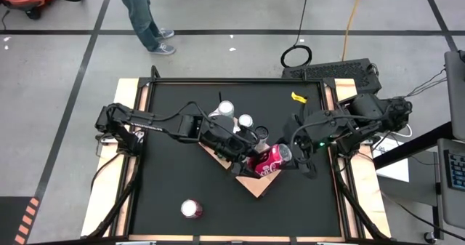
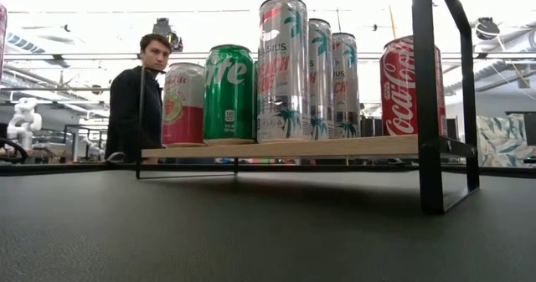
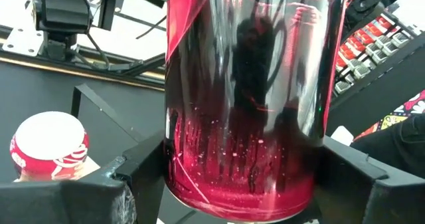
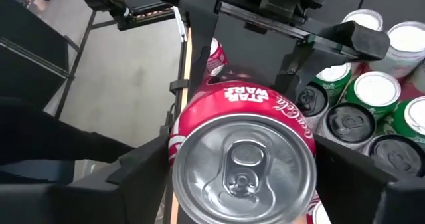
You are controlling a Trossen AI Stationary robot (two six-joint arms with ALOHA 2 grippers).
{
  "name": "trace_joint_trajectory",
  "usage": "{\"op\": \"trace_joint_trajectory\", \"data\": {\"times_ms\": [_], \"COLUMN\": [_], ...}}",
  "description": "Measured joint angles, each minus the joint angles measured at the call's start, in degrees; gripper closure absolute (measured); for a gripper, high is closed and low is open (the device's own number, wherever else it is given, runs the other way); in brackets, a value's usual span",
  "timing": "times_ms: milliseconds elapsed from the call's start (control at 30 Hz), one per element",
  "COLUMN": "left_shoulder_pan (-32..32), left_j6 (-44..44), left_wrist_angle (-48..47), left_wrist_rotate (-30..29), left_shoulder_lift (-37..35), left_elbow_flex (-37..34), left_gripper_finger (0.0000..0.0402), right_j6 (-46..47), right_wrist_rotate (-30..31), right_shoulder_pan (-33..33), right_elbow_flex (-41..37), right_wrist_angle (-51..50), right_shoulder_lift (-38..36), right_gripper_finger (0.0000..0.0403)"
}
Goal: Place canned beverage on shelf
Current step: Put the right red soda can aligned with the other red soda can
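Both claws, left claw (image 1: 243, 158) and right claw (image 1: 294, 156), are gripping the red Coca-Cola can (image 1: 270, 158) between them over the shelf (image 1: 256, 186) corner, risking toppling packed cans (image 1: 245, 121) beside the left claw.

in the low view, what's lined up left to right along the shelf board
pink-and-silver can → green can → tall palm-print can → two more tall cans close behind it → red Coca-Cola can, all on the shelf.
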Motion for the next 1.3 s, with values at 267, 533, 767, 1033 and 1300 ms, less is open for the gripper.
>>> {"op": "trace_joint_trajectory", "data": {"times_ms": [267,533,767,1033,1300], "left_shoulder_pan": [0.0,0.0,0.0,0.0,0.0], "left_j6": [0.3,0.5,-0.1,-1.0,-2.0], "left_wrist_angle": [0.2,0.4,0.2,0.7,0.3], "left_wrist_rotate": [0.5,0.6,0.6,-2.0,-4.2], "left_shoulder_lift": [0.0,0.0,0.0,0.0,-0.8], "left_elbow_flex": [-0.1,-0.1,-0.1,0.0,0.0], "left_gripper_finger": [0.0116,0.0116,0.0115,0.0052,0.0007], "right_j6": [0.1,0.1,0.1,2.0,4.0], "right_wrist_rotate": [-0.7,-1.9,-1.9,-1.6,-2.0], "right_shoulder_pan": [0.0,0.0,0.0,0.0,0.1], "right_elbow_flex": [0.0,0.0,0.0,-0.1,-0.1], "right_wrist_angle": [0.3,0.4,0.3,-0.2,-2.8], "right_shoulder_lift": [0.6,0.7,0.7,0.8,0.9], "right_gripper_finger": [0.0075,0.0084,0.0124,0.0134,0.0135]}}
